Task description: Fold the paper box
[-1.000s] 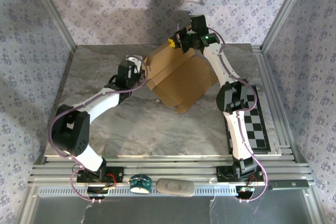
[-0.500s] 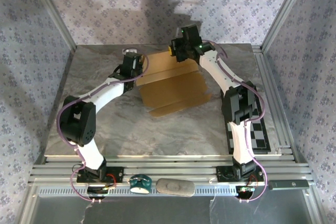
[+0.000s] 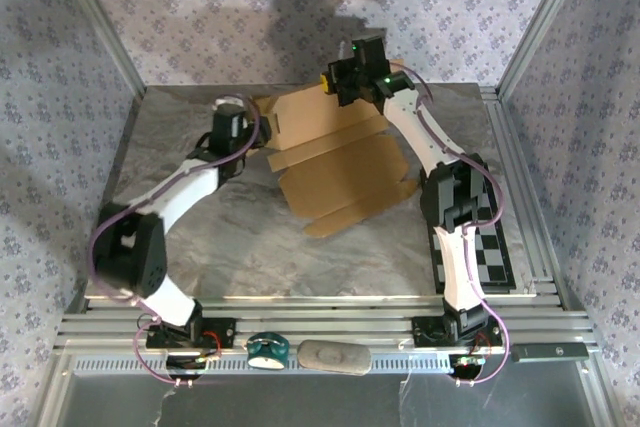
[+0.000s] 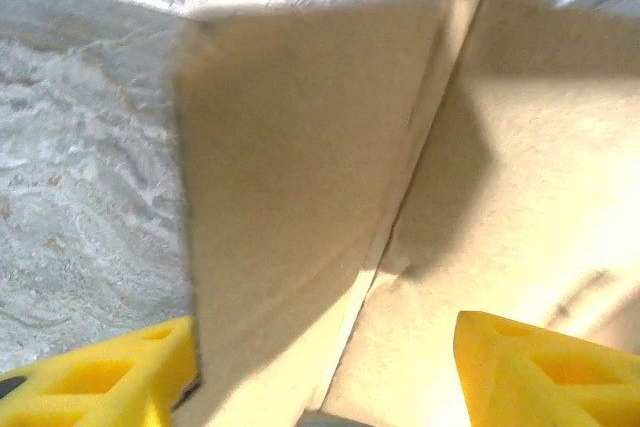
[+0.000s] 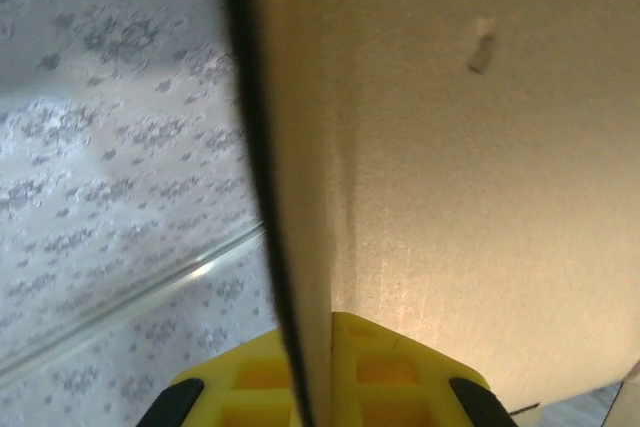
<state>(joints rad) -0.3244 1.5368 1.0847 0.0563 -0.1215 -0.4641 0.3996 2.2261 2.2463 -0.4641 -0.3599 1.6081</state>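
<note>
The paper box (image 3: 340,162) is a tan cardboard sheet with creases and flaps, lying partly unfolded on the far middle of the table. My right gripper (image 3: 334,87) is at its far edge, and in the right wrist view it (image 5: 325,372) is shut on a thin upright cardboard edge (image 5: 300,197). My left gripper (image 3: 258,125) is at the box's left flap. In the left wrist view its yellow fingers (image 4: 100,377) stand wide apart, open, with a creased cardboard panel (image 4: 300,197) lying loose between them.
A black-and-white checkered board (image 3: 482,237) lies along the table's right side beside the right arm. A teal object (image 3: 268,349) and a grey oblong object (image 3: 335,357) sit on the near rail. Patterned walls and metal posts close in the back and sides.
My left gripper has opened and let go of the left flap, pulling slightly left. The box has shifted toward the right front. My right gripper stays shut on the far edge.
</note>
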